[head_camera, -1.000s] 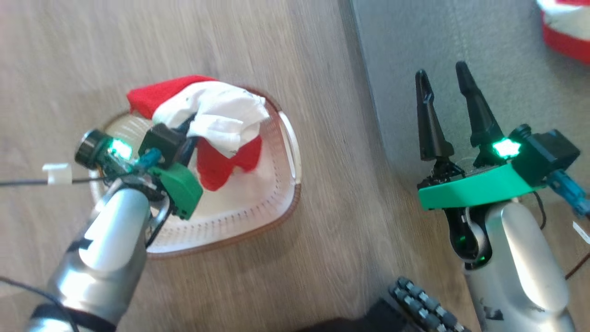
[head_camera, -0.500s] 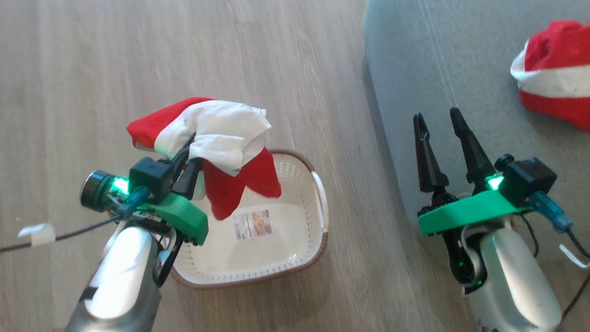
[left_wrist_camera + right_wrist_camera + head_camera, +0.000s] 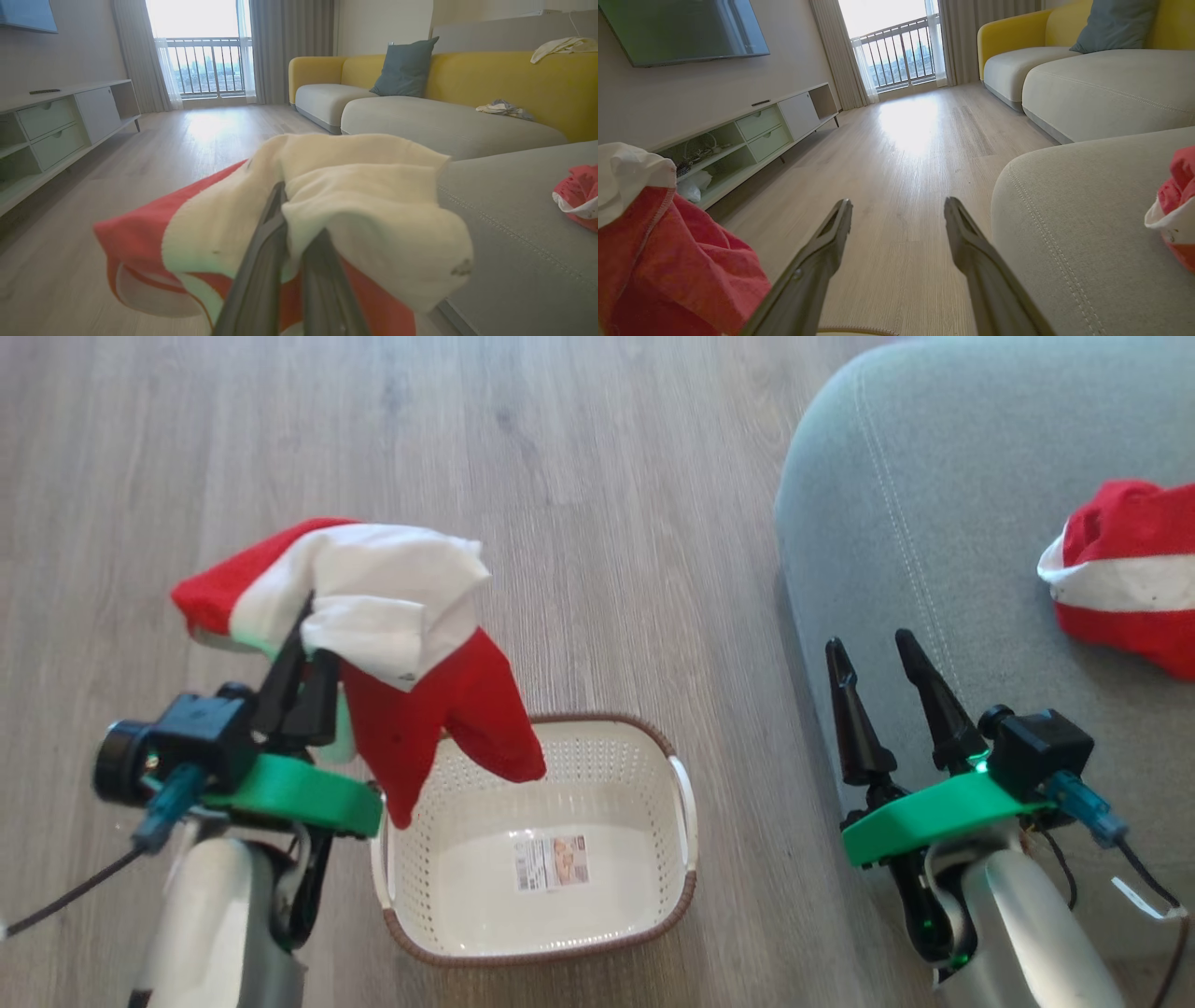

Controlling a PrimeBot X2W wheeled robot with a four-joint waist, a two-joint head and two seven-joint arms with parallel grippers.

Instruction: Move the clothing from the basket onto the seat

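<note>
Hazards: we are pinching only a fold of the lifted garment in the clenched left gripper, so it may slip loose mid-carry. Its red tail is dangling over the basket rim and could snag there.

We are counting:
- **Garments:** two, one aloft and the second garment lying on the seat.
- **Basket:** one, emptied.
- **Grippers:** two, the right gripper spread and holding nothing.

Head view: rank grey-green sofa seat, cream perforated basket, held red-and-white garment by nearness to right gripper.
1. Grey-green sofa seat, alongside the right gripper.
2. Cream perforated basket, to its left.
3. Red-and-white garment, far left, in left gripper.
</note>
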